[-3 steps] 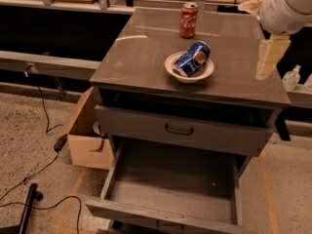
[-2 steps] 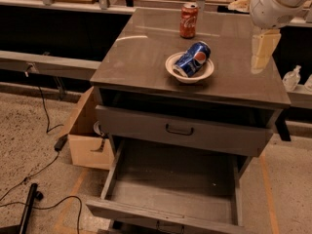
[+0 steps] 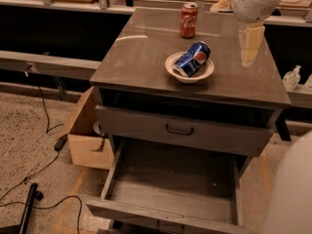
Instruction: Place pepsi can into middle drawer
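The pepsi can [image 3: 193, 58], blue with the globe logo, lies on its side in a white bowl [image 3: 171, 68] on the cabinet top [image 3: 131, 57]. The middle drawer [image 3: 175, 182] is pulled out wide below, and its flat floor is bare. My gripper [image 3: 249, 57] hangs point-down from the white arm [image 3: 256, 1] above the right part of the cabinet top, to the right of the bowl and apart from the can. It holds nothing that I can see.
A red cola can [image 3: 188, 20] stands upright behind the bowl. The upper drawer [image 3: 179, 129] with its curved handle is shut. A cardboard box [image 3: 87, 143] and cables [image 3: 44, 111] lie on the floor at the left. Small bottles [image 3: 292, 77] stand at the right.
My gripper has moved left across the cabinet top, closer to the bowl with the pepsi can. The can, the bowl and the drawers have not moved.
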### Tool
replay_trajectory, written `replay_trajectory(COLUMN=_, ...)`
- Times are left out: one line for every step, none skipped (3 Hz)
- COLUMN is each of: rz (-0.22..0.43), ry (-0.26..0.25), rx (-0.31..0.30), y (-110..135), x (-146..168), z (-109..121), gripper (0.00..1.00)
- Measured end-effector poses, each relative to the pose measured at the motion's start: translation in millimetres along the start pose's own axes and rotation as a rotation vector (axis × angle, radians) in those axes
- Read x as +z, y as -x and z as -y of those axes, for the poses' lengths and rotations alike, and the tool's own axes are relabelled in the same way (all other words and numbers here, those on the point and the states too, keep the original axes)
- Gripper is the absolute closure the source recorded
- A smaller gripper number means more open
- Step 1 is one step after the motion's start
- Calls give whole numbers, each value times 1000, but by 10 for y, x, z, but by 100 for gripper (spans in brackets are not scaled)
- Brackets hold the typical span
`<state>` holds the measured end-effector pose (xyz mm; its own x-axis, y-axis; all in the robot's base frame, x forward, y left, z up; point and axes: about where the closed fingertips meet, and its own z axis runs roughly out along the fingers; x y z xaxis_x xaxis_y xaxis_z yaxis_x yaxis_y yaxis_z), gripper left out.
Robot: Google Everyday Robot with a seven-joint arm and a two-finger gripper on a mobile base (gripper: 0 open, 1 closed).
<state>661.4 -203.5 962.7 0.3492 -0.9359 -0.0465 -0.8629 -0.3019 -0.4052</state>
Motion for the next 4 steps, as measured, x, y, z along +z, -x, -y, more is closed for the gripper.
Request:
replay_trajectory(rz=7, ry=51, rx=-82, y=136, x=188, z=193, gripper=0)
replay_trajectory(rz=6, ry=68, rx=-89, y=156, x=361, z=348, gripper=0)
replay_trajectory(rz=-1, ry=89, rx=-90, y=185, x=538, z=448, gripper=0)
replay_trajectory(rz=-7, ry=116, rx=-95, y=207, x=723, z=494, gripper=0)
